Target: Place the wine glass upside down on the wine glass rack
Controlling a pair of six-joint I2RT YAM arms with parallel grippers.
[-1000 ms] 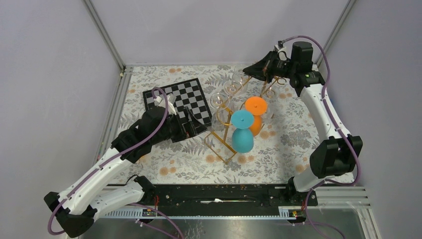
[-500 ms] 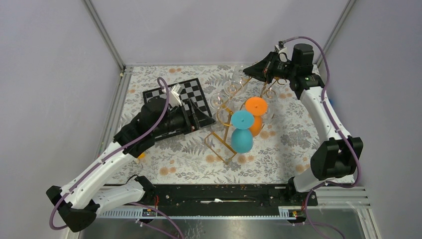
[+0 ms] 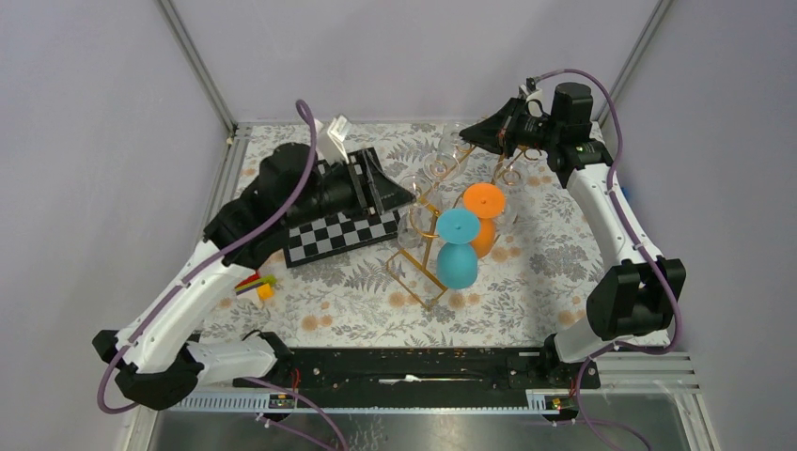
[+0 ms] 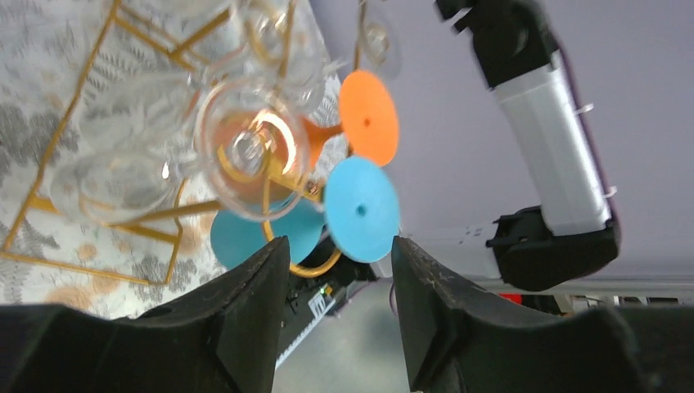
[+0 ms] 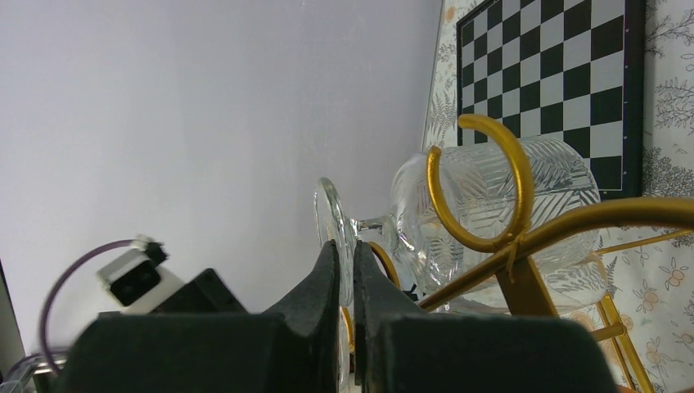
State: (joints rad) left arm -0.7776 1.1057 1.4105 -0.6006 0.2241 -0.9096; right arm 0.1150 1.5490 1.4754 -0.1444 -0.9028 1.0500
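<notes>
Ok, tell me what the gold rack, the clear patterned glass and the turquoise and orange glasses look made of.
Gold curled-wire wine glass rack: likely metal rod, polished brass-look finish, glinting.
Clear leaf-patterned wine glass: glass or clear plastic, glossy; the black-and-white chessboard shows through.
Turquoise wine glass and orange wine glass: probably plastic, opaque, matte.

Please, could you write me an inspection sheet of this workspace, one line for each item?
Surface: table under a floral cloth.
Job's things: gold rack; clear glasses on its rails, foot up; blue glass and orange glass also foot up.
Clutter: chessboard; small coloured bits near the left edge.
Tools: left tool open and empty, beside the rack; right tool shut on the foot of a clear glass.
Cables: purple cables along both arms; no snag seen.
Surroundings: plain walls, metal posts.
</notes>
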